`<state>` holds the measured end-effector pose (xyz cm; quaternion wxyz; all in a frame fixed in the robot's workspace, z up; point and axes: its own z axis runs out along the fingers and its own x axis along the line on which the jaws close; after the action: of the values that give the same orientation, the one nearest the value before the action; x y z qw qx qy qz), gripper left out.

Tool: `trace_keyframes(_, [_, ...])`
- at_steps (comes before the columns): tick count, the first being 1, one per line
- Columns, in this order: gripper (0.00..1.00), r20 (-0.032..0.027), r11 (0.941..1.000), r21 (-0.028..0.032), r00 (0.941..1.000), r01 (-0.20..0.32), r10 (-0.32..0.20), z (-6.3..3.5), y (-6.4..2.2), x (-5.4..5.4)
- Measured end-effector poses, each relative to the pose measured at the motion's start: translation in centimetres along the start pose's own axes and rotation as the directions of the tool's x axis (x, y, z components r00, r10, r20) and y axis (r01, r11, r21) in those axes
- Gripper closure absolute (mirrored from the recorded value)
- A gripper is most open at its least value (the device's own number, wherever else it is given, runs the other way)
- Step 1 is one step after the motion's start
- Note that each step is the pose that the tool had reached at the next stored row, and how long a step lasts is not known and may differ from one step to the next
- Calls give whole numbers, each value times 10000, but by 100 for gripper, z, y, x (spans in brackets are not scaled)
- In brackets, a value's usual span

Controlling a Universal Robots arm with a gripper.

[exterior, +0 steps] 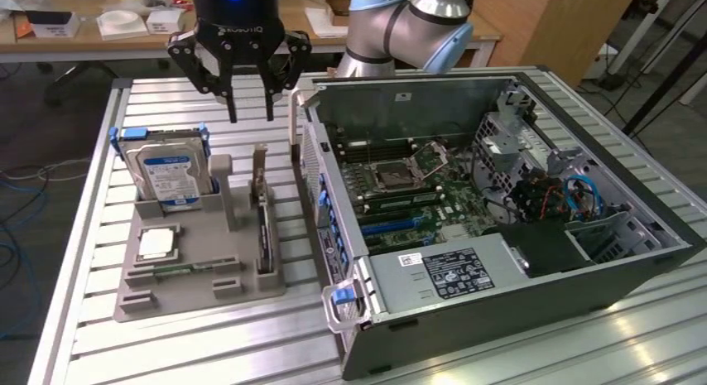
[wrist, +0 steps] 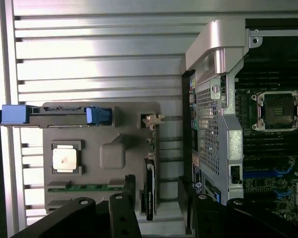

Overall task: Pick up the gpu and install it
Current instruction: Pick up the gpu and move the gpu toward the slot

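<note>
gpu [exterior: 263, 223] [wrist: 149, 193]: standing on edge in the slot of the grey holder [exterior: 177, 290] [wrist: 114, 124] nearest the computer case [exterior: 618, 277] [wrist: 208, 49], on the table [exterior: 165, 352] | hand [exterior: 252, 113] [wrist: 156, 181]: fingers spread, empty, hovering above the card, apart from it | hard drive [exterior: 165, 174]: upright at the holder's other side

arm [exterior: 411, 25]: grey-and-blue joints bent, set back behind the tool | wrist [exterior: 234, 6]: black body pointing straight down, blue light lit | gripper [exterior: 251, 113]: jaws spread wide, empty | fingers [exterior: 232, 99]: two black linkage fingers, tips down and level, touching nothing | wrist view: gripper [wrist: 157, 181] spread likewise
</note>
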<state>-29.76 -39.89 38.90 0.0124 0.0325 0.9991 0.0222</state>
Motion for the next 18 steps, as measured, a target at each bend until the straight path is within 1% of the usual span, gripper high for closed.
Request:
trace_keyframes(11, [53, 0, 10000, 0, 10000, 0, 0, 0, 0, 0])
trace_keyframes(12, [51, 0, 10000, 0, 10000, 0, 0, 0, 0, 0])
trace_keyframes(14, [51, 0, 10000, 0, 10000, 0, 0, 0, 0, 0])
trace_keyframes(15, [45, 0, 10000, 0, 10000, 0, 0, 0, 0, 0])
trace_keyframes(18, [45, -1, 10000, 1, 10000, 0, 0, 0, 0, 0])
